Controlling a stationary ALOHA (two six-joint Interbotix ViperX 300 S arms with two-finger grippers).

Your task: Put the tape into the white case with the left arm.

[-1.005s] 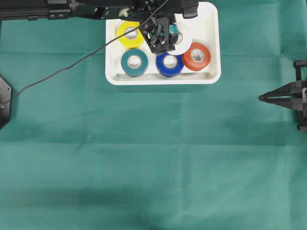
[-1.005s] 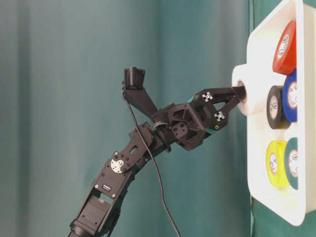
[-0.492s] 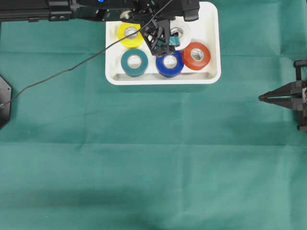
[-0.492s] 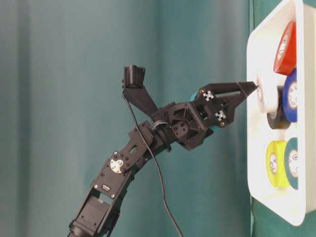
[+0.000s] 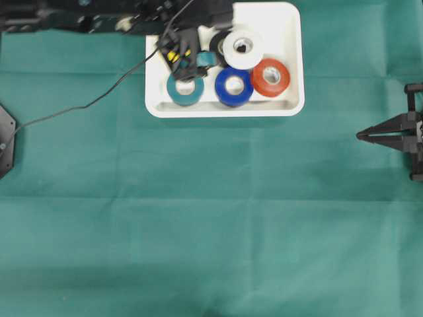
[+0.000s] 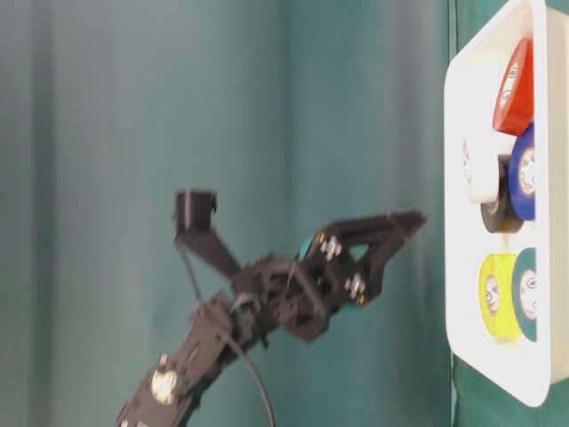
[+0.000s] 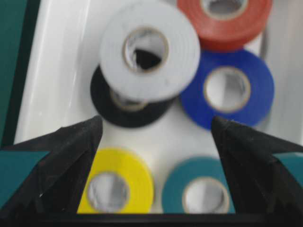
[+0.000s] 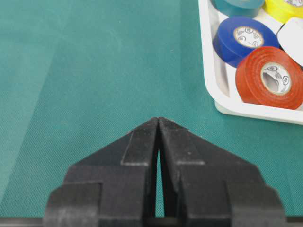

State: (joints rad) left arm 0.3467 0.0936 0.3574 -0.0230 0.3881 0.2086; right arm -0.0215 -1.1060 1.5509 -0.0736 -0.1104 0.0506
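Left tool point(image 7: 154, 142) jaws spread wide, empty; right tool point(image 8: 158, 124) jaws pressed together.

Looks like a robotics lab/test setup: tabletop point(image 5: 198, 218) covered w/ plain green cloth, green curtain point(image 6: 178, 133) as backdrop, black robot arm point(image 6: 267, 311) w/ loose cable point(image 5: 86, 105), cameras on wrists.

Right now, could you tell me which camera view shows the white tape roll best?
The left wrist view: the white tape roll shows large and clear, lying tilted on the black roll. The overhead view shows it small, beside the red roll. The table-level view shows its edge only; the right wrist view catches just a corner.
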